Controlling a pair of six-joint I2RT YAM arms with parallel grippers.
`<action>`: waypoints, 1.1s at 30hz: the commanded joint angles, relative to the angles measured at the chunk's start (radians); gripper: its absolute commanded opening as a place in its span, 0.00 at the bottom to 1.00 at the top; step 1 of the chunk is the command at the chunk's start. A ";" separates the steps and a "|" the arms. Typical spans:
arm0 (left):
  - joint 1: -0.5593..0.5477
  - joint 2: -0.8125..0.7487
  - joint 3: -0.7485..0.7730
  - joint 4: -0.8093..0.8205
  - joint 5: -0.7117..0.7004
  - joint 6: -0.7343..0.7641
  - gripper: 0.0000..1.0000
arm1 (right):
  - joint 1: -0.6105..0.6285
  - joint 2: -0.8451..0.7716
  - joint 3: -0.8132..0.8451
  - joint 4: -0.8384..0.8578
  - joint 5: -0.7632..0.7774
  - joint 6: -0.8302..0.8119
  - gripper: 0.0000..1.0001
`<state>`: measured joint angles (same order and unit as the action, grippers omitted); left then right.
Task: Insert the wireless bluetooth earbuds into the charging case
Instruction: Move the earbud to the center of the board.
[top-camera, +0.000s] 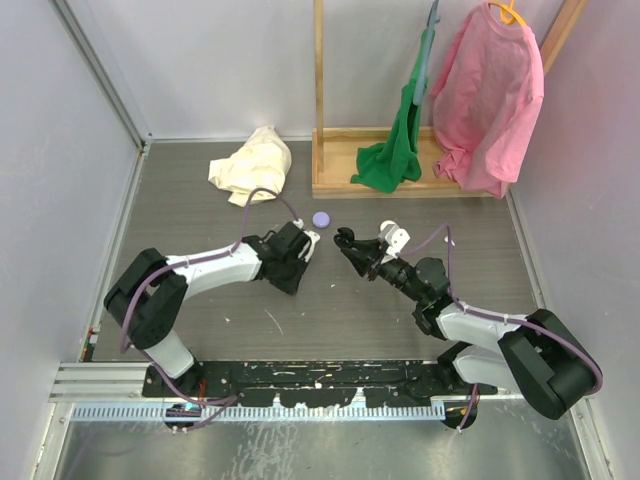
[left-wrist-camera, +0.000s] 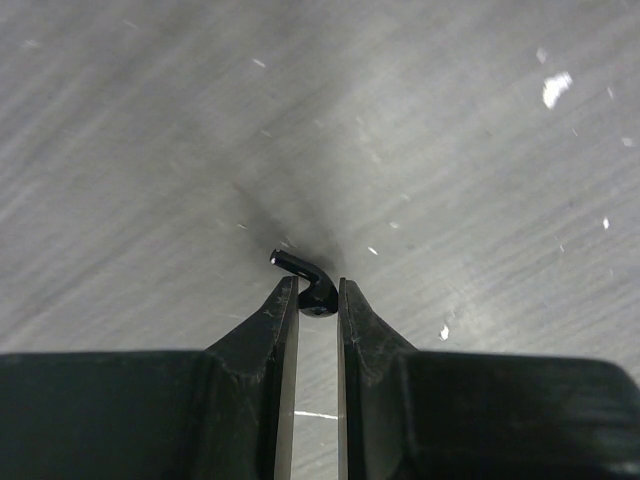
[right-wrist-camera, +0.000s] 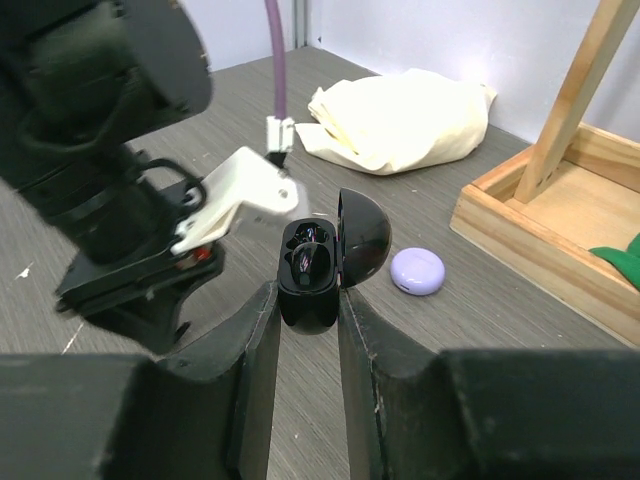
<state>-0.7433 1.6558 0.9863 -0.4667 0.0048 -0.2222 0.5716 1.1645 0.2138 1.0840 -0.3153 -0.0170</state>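
Black on black is what I'm working with: a small black hook-stemmed earbud (left-wrist-camera: 305, 270) is pinched at its bulb between the tips of my left gripper (left-wrist-camera: 318, 305), stem jutting up and to the left. It sits low over the grey wood-grain table (left-wrist-camera: 450, 150), and I cannot tell whether it touches. My right gripper (right-wrist-camera: 308, 300) is clamped on the lower body of the glossy black charging case (right-wrist-camera: 305, 270), held upright off the table with its domed lid (right-wrist-camera: 365, 240) swung open to the right and the wells facing my left arm. Something shiny sits inside, but I cannot tell whether a bud is already seated there. The two grippers are near each other but apart, so as I judge it the step is carrying the bud across. I should lift straight up first and turn my wrist until the stem points down into a free well. I'd come in from the side away from the lid, keep the case steady, and loosen my pinch only once the bud sits flush. My hold is tiny, so a quick move could flick it out.
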 joint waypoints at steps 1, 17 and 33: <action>-0.074 -0.069 -0.033 -0.003 -0.075 0.001 0.13 | -0.005 -0.026 -0.006 0.067 0.054 -0.027 0.01; -0.110 -0.098 -0.112 0.000 -0.170 -0.092 0.38 | -0.005 -0.004 0.009 0.047 0.033 -0.032 0.01; 0.044 -0.260 -0.240 0.091 -0.212 -0.232 0.55 | -0.005 -0.004 0.018 0.028 0.027 -0.028 0.01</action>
<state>-0.7528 1.4315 0.7609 -0.4469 -0.2470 -0.4057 0.5716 1.1652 0.2123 1.0668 -0.2859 -0.0326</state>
